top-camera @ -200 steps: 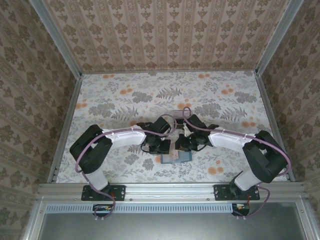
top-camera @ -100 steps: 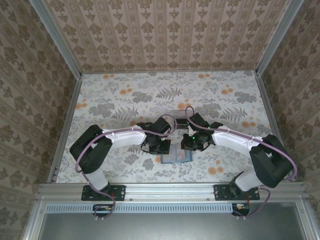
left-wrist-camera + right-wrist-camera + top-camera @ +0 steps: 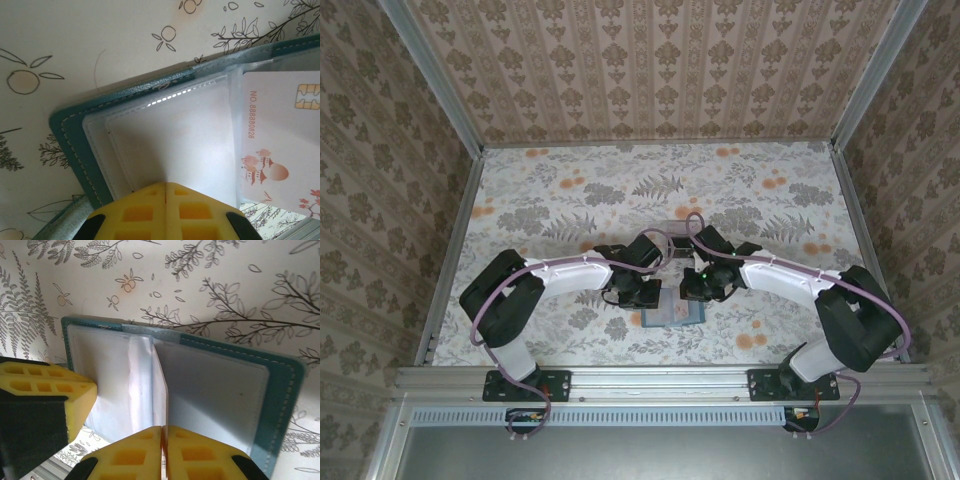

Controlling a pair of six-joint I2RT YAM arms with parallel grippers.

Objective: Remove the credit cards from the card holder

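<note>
- The card holder [image 3: 672, 316] lies open and flat on the worktop [image 3: 570, 200], close to its near edge and midway between the two arms. Its teal border [image 3: 70, 135] frames frosted clear pockets [image 3: 175, 135].
- In the left wrist view, a pale pinkish-white credit card [image 3: 280, 140] shows at the right side of the holder. It has a gold chip, a printed number and a small red picture, and its left edge overlaps the pockets.
- In the right wrist view, a thin pinkish leaf [image 3: 161, 390] stands on edge along the holder's [image 3: 280, 385] middle fold. It appears to be that same card.
- The right fingers [image 3: 164, 432] are pressed together on the lower end of this leaf, which runs into the seam between them.
- The left fingers [image 3: 165, 187] are together, with their tips on the pocket at the holder's left half. They appear again at the left in the right wrist view [image 3: 47, 385], touching the pocket's edge.
- From above, the two sets of fingers [image 3: 648, 293] [image 3: 692, 290] are apart, over the holder's left and right parts.
- Patterned walls [image 3: 650, 60] surround the floral worktop.
</note>
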